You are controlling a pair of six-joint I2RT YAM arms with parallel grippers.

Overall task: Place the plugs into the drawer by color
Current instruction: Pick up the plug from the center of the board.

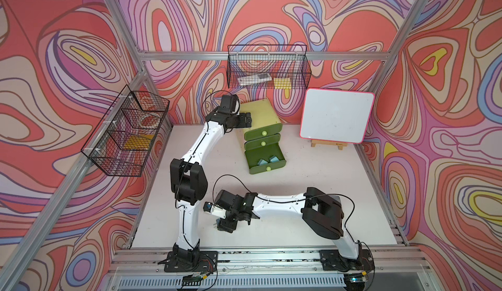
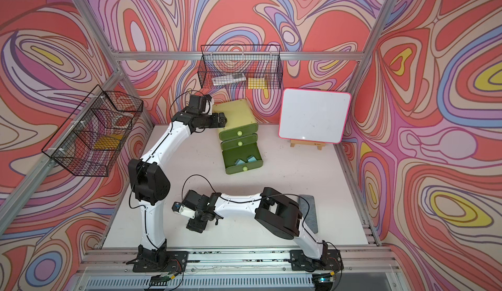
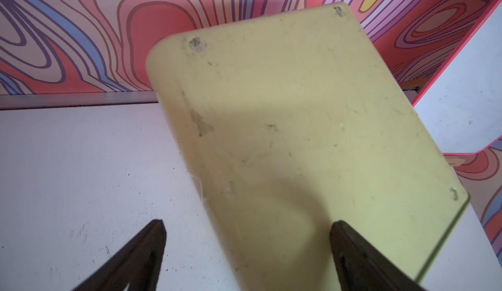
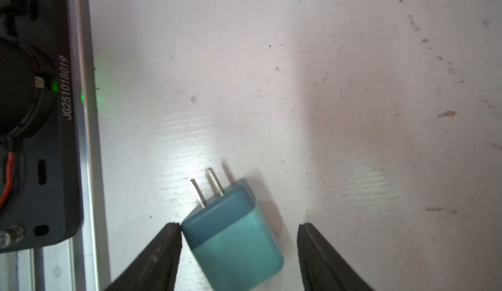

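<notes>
- In both top views, the drawer chest (image 1: 260, 113) (image 2: 236, 113) is seen at the back of the table (image 1: 326, 194), beside the whiteboard (image 1: 336, 117).
- The bottom drawer (image 1: 252, 157) is pulled out and teal plugs (image 1: 272, 159) are seen inside it. The two upper drawers are shut.
- The left gripper (image 1: 248, 119) is held at the chest's upper corner. The right gripper (image 1: 226, 225) is lowered near the table's front edge.
- In the left wrist view, the left gripper (image 3: 248, 223) is shown released, with its jaws spread wide. One finger is placed over the chest's yellow-green panel (image 3: 298, 113) and the other over the table. Nothing is grasped.
- In the right wrist view, a teal plug (image 4: 233, 238) is seen lying on the table between the fingers of the right gripper (image 4: 239, 225), prongs pointed away.
- One finger (image 4: 163, 251) is touching the plug's corner; the other is held apart. The claw is released and the plug is not clamped.
</notes>
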